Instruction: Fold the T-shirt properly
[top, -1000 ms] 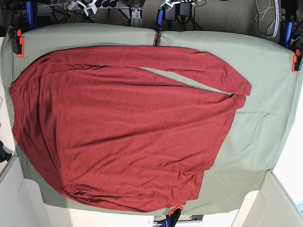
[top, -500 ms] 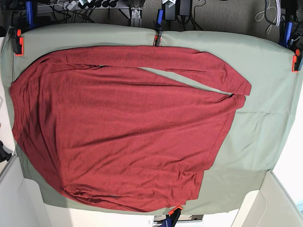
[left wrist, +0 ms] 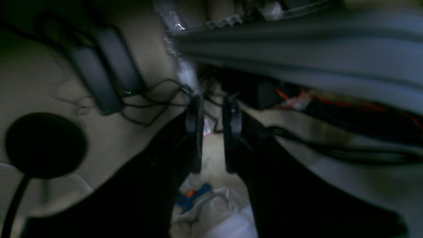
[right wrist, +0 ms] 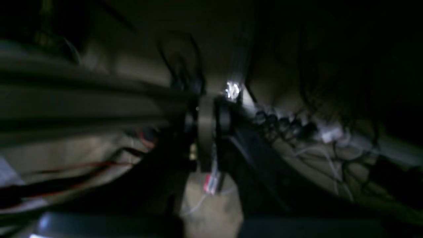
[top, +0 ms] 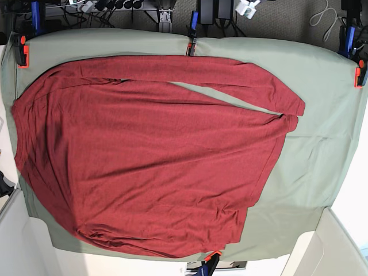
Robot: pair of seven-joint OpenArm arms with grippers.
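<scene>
T-shirt (top: 149,155) flat on the sage-green cloth (top: 322,132) over the worktop, covering centre out to 9 o'clock, one sleeve reaching toward 3 o'clock. Same lay as the earlier base frames; only what shows past the 12 o'clock edge has shifted. Orange clamps (top: 22,54) pin the cloth edges. Only small parts of both arms in base view. Left gripper (left wrist: 213,132) has a narrow gap between the fingers, nothing in it, pointed at cables (left wrist: 148,102) and floor. Right gripper (right wrist: 206,129) closed, empty, view dark and blurred.
</scene>
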